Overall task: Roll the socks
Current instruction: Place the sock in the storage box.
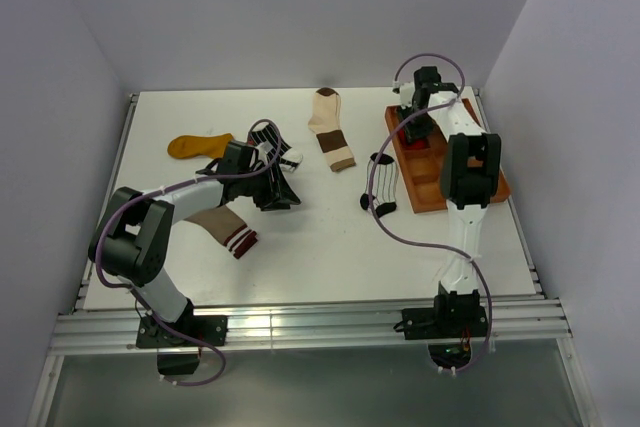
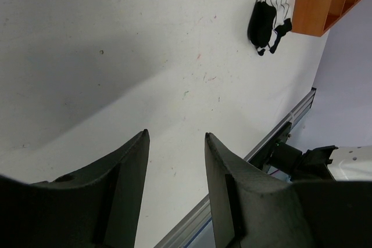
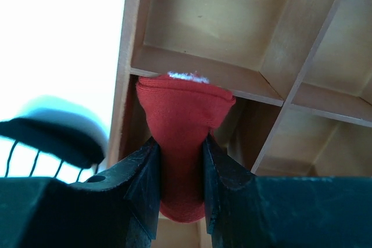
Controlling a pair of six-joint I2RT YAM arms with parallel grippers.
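Observation:
My right gripper (image 3: 179, 140) is shut on a rolled red sock (image 3: 183, 114) and holds it over a compartment at the left edge of the brown tray (image 3: 203, 69); from above it hangs at the tray's far end (image 1: 413, 130). Beside the black-white striped sock (image 1: 270, 139), my left gripper (image 1: 280, 195) stands open with only bare table between its fingers (image 2: 135, 161). A mustard yellow sock (image 1: 198, 145), a taupe sock with a striped cuff (image 1: 225, 229), a cream-and-brown sock (image 1: 330, 127) and a white pinstriped sock (image 1: 382, 185) lie flat on the white table.
The brown tray (image 1: 482, 190) lies along the table's right side with the pinstriped sock (image 2: 270, 4) just left of it. An aluminium rail (image 1: 310, 325) runs along the near edge. White walls close in the left, back and right.

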